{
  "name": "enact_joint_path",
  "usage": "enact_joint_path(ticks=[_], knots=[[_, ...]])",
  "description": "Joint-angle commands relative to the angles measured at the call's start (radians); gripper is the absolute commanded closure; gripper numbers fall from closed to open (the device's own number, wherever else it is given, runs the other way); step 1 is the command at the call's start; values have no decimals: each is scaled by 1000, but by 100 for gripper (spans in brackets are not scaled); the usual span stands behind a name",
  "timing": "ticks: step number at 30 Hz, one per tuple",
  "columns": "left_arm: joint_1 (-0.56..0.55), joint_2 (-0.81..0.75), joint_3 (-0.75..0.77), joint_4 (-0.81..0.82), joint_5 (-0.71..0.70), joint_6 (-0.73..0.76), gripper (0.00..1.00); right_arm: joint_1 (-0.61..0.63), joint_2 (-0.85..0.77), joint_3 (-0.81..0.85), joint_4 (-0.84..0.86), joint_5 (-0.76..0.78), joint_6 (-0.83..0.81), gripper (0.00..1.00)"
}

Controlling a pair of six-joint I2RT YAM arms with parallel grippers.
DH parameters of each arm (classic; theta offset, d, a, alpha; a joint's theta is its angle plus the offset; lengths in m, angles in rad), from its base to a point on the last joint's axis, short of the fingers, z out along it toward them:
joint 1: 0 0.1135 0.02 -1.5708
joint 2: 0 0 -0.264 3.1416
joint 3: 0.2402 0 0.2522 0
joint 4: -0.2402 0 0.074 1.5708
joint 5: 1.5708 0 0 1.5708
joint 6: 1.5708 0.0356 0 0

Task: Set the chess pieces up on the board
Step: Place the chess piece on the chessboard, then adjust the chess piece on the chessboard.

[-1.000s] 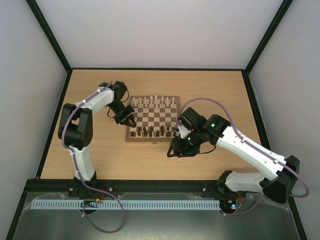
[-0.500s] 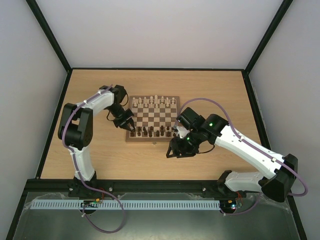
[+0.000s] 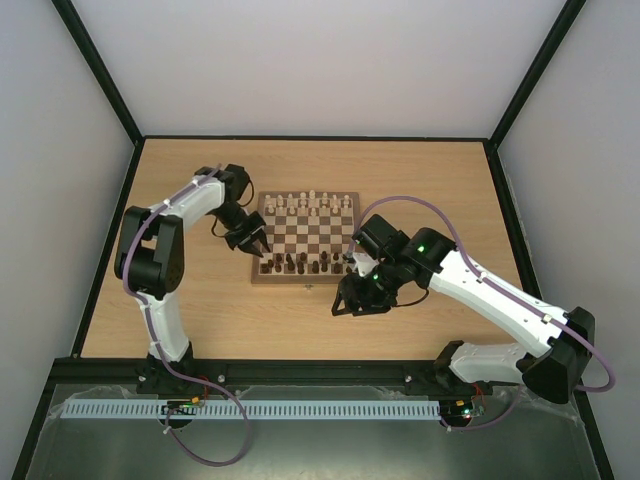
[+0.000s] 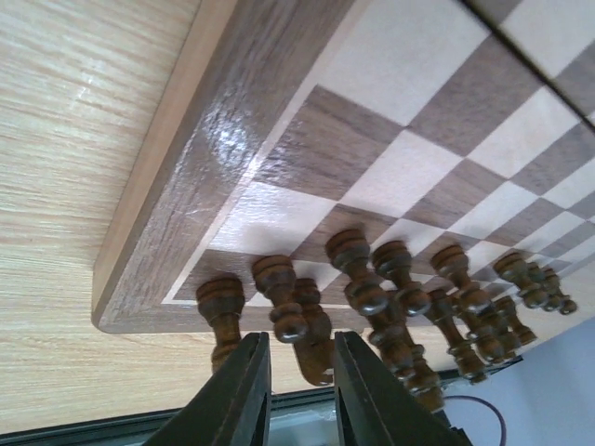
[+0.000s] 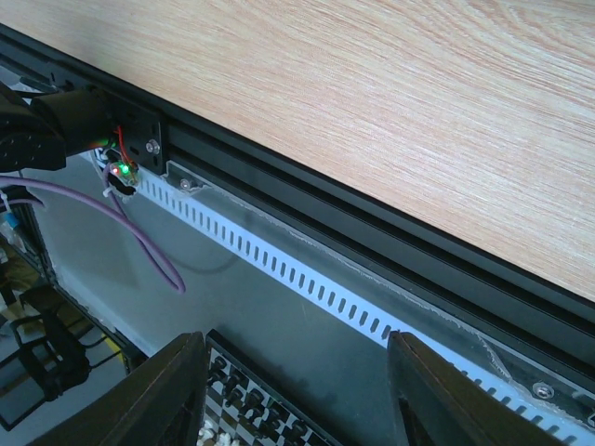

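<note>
Little changes vs. half a sec ago: L gripper [image 3: 252, 242] sits a touch farther toward the far side at the board's near-left corner. R arm holds the same pose.

Board [image 3: 312, 236]: flat on counter [image 3: 420, 180], roughly centre, square to the counter edges.

Chess pieces [image 3: 300, 264], dark brown: on the board, crowded along the near rows, from the left corner across to the right. L wrist view shows them packed close. Exact squares not readable.

Pale pieces [image 3: 305, 203]: along the far rows of the board.

L gripper: over the board's near-left corner, pointing down at the corner pieces. Fingers [image 4: 244, 400] stand a narrow gap apart. One dark piece shows in line with that gap, just past the tips, w/ clearance visible only on its left; its right edge meets the right finger in view. Not pinched as far as seen; contact cannot be confirmed.

R gripper [image 3: 345, 303]: off the board, above bare counter just beside the near-right part of the frame. Wrist view: fingers [image 5: 163, 390] spread wide, nothing between them. Same view takes in the counter's near edge, black rail [image 5: 390, 260] and slotted white duct [image 5: 279, 265] below it.
</note>
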Motion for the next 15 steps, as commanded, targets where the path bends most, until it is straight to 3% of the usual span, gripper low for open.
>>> enact_joint_path(ticks=[1, 4, 9, 15], knots=[[8, 8, 59, -50, -1, 17, 75, 4, 10, 3, -25, -28, -6, 47], [7, 3, 81, -80, -20, 37, 70, 4, 15, 1, -24, -28, -10, 47], [3, -2, 170, -139, -174, 70, 67, 3, 20, -5, -20, -27, -12, 47], [-61, -67, 234, 5, -314, 101, 67, 3, 38, 4, -43, -20, -27, 47]])
